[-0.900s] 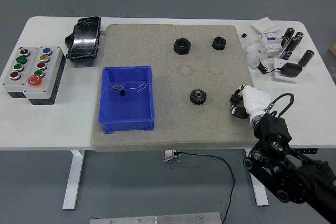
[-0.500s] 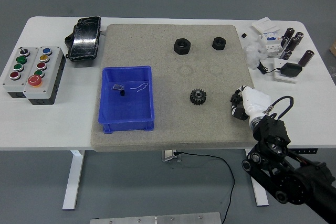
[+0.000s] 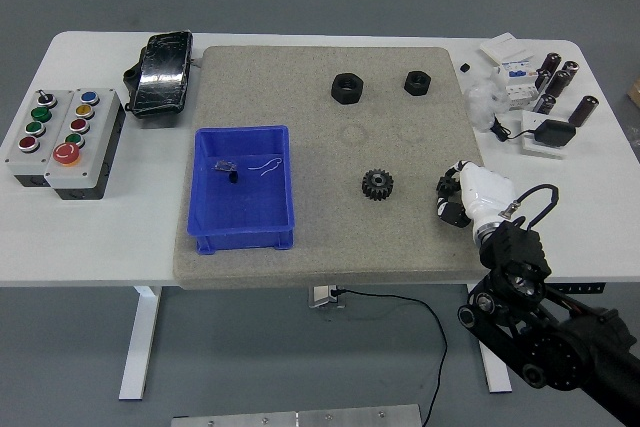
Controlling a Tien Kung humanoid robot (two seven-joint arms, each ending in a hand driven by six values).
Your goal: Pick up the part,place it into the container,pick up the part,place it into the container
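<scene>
A black gear (image 3: 377,184) lies on the grey mat (image 3: 330,97) right of centre. Two black hex nuts lie at the mat's far side, a larger one (image 3: 346,88) and a smaller one (image 3: 416,81). A blue bin (image 3: 242,188) stands on the mat's left part with a few small bits of debris inside. My right hand (image 3: 458,198), white with dark curled fingers, hovers at the mat's right edge, right of the gear and apart from it, holding another black gear. The left arm is out of view.
A button box (image 3: 62,139) with coloured buttons sits at the table's left. A black pouch (image 3: 160,73) lies at the mat's far left corner. Cylinders, white boxes and a black adapter (image 3: 545,97) crowd the table's far right.
My right arm has shifted slightly left at the mat's right edge. Nothing else has moved.
</scene>
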